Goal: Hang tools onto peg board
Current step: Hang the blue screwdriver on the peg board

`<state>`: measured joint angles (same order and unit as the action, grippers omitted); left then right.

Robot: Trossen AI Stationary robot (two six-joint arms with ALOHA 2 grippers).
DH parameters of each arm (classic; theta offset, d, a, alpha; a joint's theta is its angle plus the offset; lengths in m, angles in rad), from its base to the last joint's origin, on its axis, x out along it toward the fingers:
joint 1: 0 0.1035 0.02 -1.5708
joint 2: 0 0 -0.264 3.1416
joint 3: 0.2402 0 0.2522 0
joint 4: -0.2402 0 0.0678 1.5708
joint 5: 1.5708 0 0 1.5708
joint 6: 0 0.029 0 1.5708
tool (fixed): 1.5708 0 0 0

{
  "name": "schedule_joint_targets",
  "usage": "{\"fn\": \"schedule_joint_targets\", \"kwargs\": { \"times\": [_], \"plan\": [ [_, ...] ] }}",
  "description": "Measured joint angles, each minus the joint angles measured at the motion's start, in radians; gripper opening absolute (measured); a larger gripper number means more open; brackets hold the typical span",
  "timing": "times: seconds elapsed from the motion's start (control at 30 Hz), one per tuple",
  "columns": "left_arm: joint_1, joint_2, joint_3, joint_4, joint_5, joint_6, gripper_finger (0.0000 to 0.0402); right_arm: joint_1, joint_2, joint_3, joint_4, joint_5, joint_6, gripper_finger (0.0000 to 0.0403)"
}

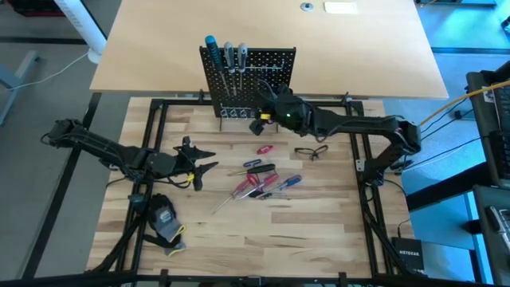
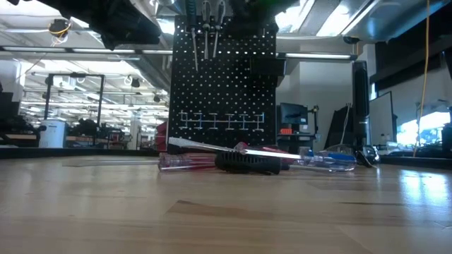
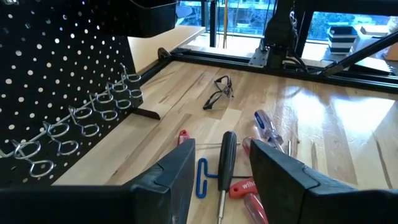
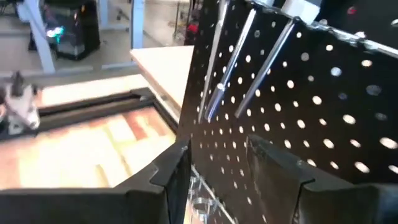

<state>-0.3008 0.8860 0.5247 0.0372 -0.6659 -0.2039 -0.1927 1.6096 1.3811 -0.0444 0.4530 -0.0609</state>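
- The peg board (image 1: 249, 80) stood upright at the far side of the tabletop (image 1: 319, 231), walling off that edge; three screwdrivers (image 1: 227, 57) already hung across its upper left holes.
- The right tool (image 1: 263, 108) hovered high in front of the board's upper part, its open fingers empty, well above the row of wire hooks (image 1: 235, 112).
- A heap of loose tools (image 1: 259, 182) cluttered mid-tabletop, safety glasses (image 1: 311, 151) just beyond.
- The left tool (image 1: 199, 163) hung open beside the heap.
- A glove (image 1: 165, 219) occupied the near left corner; the near right boards lay bare.
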Motion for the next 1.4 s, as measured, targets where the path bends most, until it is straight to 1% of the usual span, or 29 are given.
{"fn": "schedule_joint_targets", "kwargs": {
  "times": [0.17, 0.27, 0.43, 0.5, 0.63, 0.73, 0.8, 1.03, 1.2, 1.27, 1.33, 1.4],
  "plan": [
    [0.000, 0.000, 0.000, 0.000, 0.000, -0.004, 0.0143, 0.069, -0.067, 0.000, -0.129, -0.004, -0.001, 0.0156],
    [-0.001, 0.000, 0.000, -0.002, 0.000, -0.010, 0.0143, 0.119, -0.099, 0.000, -0.232, -0.035, -0.013, 0.0156],
    [-0.001, 0.000, -0.012, 0.009, 0.012, -0.011, 0.0143, 0.218, -0.104, -0.002, -0.402, -0.046, -0.027, 0.0156],
    [-0.001, 0.000, -0.019, 0.009, 0.013, -0.022, 0.0143, 0.259, -0.105, -0.025, -0.428, -0.058, -0.026, 0.0156],
    [-0.001, 0.000, -0.023, 0.024, 0.014, -0.029, 0.0143, 0.328, -0.103, -0.115, -0.438, -0.118, -0.024, 0.0156],
    [-0.001, 0.000, -0.023, 0.029, 0.014, -0.029, 0.0143, 0.367, -0.103, -0.188, -0.405, -0.165, -0.017, 0.0156],
    [-0.001, 0.000, -0.023, 0.028, 0.015, -0.029, 0.0143, 0.382, -0.103, -0.240, -0.392, -0.178, 0.005, 0.0156],
    [-0.001, 0.004, -0.023, 0.029, 0.015, -0.029, 0.0143, 0.399, -0.103, -0.347, -0.385, -0.195, 0.097, 0.0156],
    [0.001, 0.032, -0.023, 0.029, 0.015, -0.030, 0.0143, 0.396, -0.103, -0.422, -0.309, -0.260, 0.148, 0.0156],
    [0.001, 0.049, -0.023, 0.032, 0.015, -0.031, 0.0143, 0.397, -0.103, -0.449, -0.285, -0.306, 0.180, 0.0156],
    [0.000, 0.064, -0.023, 0.035, 0.015, -0.033, 0.0143, 0.405, -0.103, -0.473, -0.273, -0.349, 0.211, 0.0156],
    [0.001, 0.078, -0.023, 0.035, 0.015, -0.036, 0.0143, 0.420, -0.102, -0.495, -0.264, -0.367, 0.216, 0.0156]
  ]
}}
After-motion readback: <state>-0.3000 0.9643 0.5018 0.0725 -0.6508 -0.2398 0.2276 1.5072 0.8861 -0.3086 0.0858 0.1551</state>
